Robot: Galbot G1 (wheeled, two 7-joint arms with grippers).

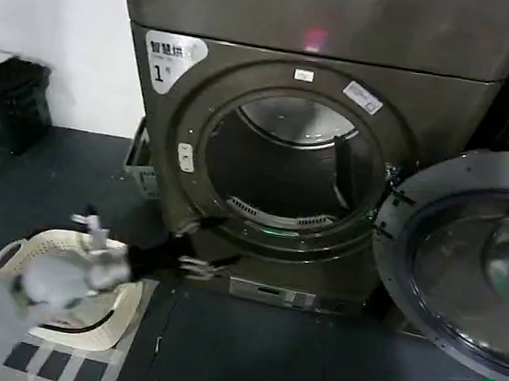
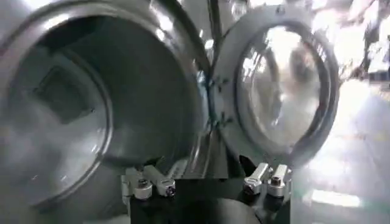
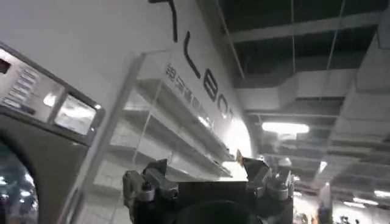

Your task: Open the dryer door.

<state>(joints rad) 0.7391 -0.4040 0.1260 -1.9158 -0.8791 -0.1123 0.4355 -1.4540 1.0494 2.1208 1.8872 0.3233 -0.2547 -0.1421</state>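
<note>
The dryer [image 1: 314,161] fills the upper middle of the head frame, its white "1" label at upper left of the front panel and the round drum opening fully exposed. The door [image 1: 468,263] hangs swung out at the right edge of the frame, hinged on the opening's right side, its inner face and dark glass turned toward the camera.

The left gripper [image 1: 199,247] sits low and left of centre, just below the opening's lower-left rim and well apart from the door; its fingers are spread and hold nothing. From its wrist camera the drum opening lies at left and the door [image 2: 280,85] at upper right, beyond the spread fingertips.

So the door lies across the opening from the left gripper, toward the right of the frame. The right gripper [image 3: 207,182] points up at a wall and ceiling, fingers spread and empty.

Judged from this, the door is already wide open, and little remains but pulling the left arm back.
</note>
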